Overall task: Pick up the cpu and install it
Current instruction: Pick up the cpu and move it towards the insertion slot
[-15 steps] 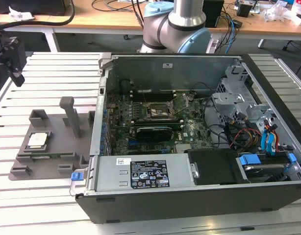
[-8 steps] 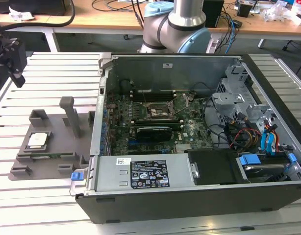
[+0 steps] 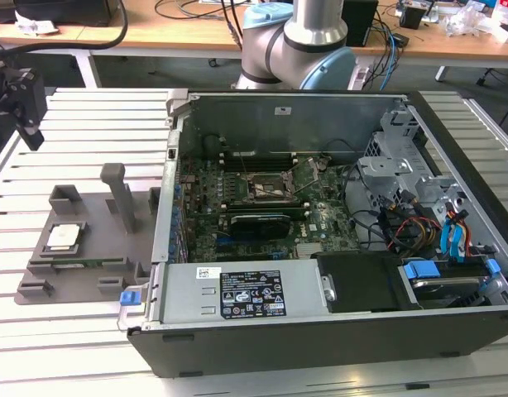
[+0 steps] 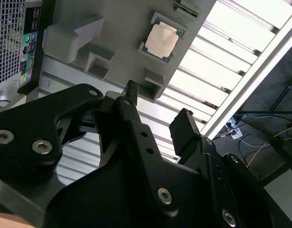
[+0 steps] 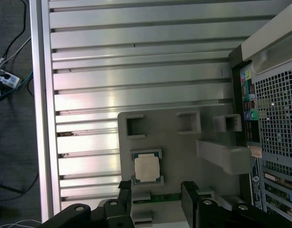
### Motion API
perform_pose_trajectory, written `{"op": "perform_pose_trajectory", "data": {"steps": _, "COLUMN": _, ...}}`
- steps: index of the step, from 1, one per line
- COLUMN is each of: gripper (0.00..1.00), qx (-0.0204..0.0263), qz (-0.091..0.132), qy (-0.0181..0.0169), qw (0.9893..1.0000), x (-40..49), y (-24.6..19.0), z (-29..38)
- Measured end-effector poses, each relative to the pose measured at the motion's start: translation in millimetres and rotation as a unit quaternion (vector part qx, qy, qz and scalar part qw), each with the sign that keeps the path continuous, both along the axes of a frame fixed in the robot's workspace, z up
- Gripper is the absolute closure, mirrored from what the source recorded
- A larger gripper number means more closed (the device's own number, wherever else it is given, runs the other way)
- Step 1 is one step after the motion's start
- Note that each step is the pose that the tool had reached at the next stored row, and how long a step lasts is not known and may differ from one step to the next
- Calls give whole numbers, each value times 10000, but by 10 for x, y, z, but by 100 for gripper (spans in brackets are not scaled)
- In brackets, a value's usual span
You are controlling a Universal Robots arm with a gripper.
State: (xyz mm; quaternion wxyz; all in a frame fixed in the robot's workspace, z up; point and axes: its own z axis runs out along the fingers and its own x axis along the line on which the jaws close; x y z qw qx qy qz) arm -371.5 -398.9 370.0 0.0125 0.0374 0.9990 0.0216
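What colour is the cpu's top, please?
The cpu is pale silver-grey; the first wrist view shows it best.

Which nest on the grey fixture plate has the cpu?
The square framed one toward the exterior view's left; the cpu lies flat in it. The hollow blocks are empty.

Silver-grey cpu (image 3: 62, 236) — grey fixture plate (image 3: 97, 227) — black end effector (image 5: 155, 186).

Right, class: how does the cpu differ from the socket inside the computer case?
The cpu rests on the grey fixture plate outside the computer case; the socket sits inside it. The cpu has a pale silver top; the socket looks dark with a metal frame. The cpu looks smaller than the socket. Both are squarish and lie flat.
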Motion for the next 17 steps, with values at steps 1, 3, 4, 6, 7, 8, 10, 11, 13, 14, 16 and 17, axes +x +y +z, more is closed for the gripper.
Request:
{"op": "perform_pose_trajectory", "data": {"steps": 1, "gripper": 45, "qx": 0, "qz": 0, "qy": 0, "qw": 10000, "x": 0, "y": 0, "z": -3}}
{"op": "perform_pose_trajectory", "data": {"steps": 3, "gripper": 45, "qx": 0, "qz": 0, "qy": 1, "qw": 10000, "x": 0, "y": 0, "z": -9}}
{"op": "perform_pose_trajectory", "data": {"steps": 4, "gripper": 45, "qx": 0, "qz": 0, "qy": 0, "qw": 10000, "x": 0, "y": 0, "z": -15}}
{"op": "perform_pose_trajectory", "data": {"steps": 6, "gripper": 45, "qx": 0, "qz": 0, "qy": 0, "qw": 10000, "x": 0, "y": 0, "z": -25}}
{"op": "perform_pose_trajectory", "data": {"steps": 7, "gripper": 45, "qx": 0, "qz": 0, "qy": 0, "qw": 10000, "x": 0, "y": 0, "z": -27}}
{"op": "perform_pose_trajectory", "data": {"steps": 8, "gripper": 45, "qx": 0, "qz": 0, "qy": 0, "qw": 10000, "x": 0, "y": 0, "z": -30}}
{"op": "perform_pose_trajectory", "data": {"steps": 10, "gripper": 45, "qx": 0, "qz": 0, "qy": 0, "qw": 10000, "x": 0, "y": 0, "z": -36}}
{"op": "perform_pose_trajectory", "data": {"steps": 11, "gripper": 45, "qx": 0, "qz": 0, "qy": 0, "qw": 10000, "x": 0, "y": 0, "z": -40}}
{"op": "perform_pose_trajectory", "data": {"steps": 13, "gripper": 45, "qx": 0, "qz": 0, "qy": 0, "qw": 10000, "x": 0, "y": 0, "z": -47}}
{"op": "perform_pose_trajectory", "data": {"steps": 14, "gripper": 45, "qx": 0, "qz": 0, "qy": 0, "qw": 10000, "x": 0, "y": 0, "z": -50}}
{"op": "perform_pose_trajectory", "data": {"steps": 16, "gripper": 45, "qx": 0, "qz": 0, "qy": 0, "qw": 10000, "x": 0, "y": 0, "z": -58}}
{"op": "perform_pose_trajectory", "data": {"steps": 17, "gripper": 45, "qx": 0, "qz": 0, "qy": 0, "qw": 10000, "x": 0, "y": 0, "z": -61}}
